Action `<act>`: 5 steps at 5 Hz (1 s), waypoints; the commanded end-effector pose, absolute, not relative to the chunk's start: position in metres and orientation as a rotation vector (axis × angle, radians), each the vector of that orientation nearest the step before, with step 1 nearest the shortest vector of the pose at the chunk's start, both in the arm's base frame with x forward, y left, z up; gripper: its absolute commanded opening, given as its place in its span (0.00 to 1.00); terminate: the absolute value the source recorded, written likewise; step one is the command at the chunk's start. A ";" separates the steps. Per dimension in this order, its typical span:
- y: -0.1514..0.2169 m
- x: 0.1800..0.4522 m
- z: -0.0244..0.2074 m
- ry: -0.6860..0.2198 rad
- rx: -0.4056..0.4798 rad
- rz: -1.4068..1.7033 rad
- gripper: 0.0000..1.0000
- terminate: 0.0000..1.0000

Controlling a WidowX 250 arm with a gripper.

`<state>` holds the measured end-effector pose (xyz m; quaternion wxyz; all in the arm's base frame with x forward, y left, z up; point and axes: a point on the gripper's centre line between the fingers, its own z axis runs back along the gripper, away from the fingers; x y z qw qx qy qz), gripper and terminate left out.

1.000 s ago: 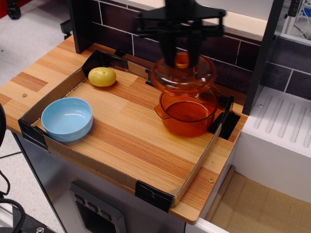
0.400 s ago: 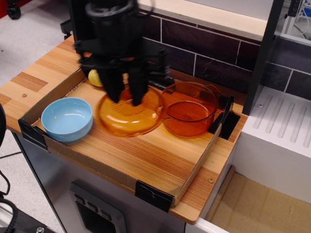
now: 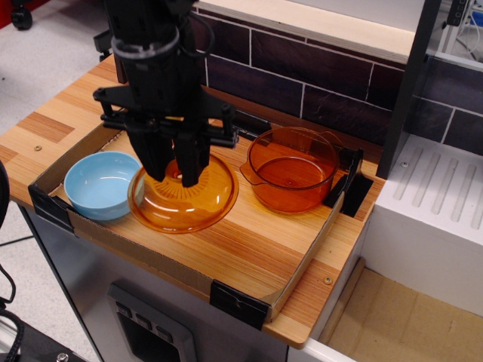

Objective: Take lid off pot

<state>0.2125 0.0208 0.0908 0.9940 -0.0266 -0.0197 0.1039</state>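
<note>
The translucent orange lid (image 3: 192, 202) is off the pot and sits low over the wooden board, between the light-blue bowl and the pot. My black gripper (image 3: 173, 172) comes down from above onto the lid's centre, its fingers closed around the knob, which they hide. The open orange pot (image 3: 294, 170) stands to the right near the back wall, upright with its lug handles showing and nothing on it. Whether the lid rests on the board or hovers just above it is unclear.
A light-blue bowl (image 3: 100, 183) sits at the left, its rim close to the lid's edge. A cardboard tray wall (image 3: 151, 260) with black corner clips borders the board. A dark brick wall (image 3: 302, 72) runs behind. A white ribbed surface (image 3: 438, 192) lies to the right.
My gripper carried the lid off the pot, leftward and down, from above the pot to low over the board beside the blue bowl. The yellow fruit is now hidden behind the arm.
</note>
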 end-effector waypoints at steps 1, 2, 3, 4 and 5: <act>0.026 0.226 0.072 -0.061 -0.004 0.231 0.00 0.00; 0.023 0.230 0.062 -0.060 0.012 0.235 0.00 0.00; 0.020 0.235 0.055 -0.062 0.024 0.246 0.00 0.00; 0.020 0.239 0.044 -0.060 0.048 0.251 0.00 0.00; 0.021 0.239 0.037 -0.060 0.067 0.248 0.00 0.00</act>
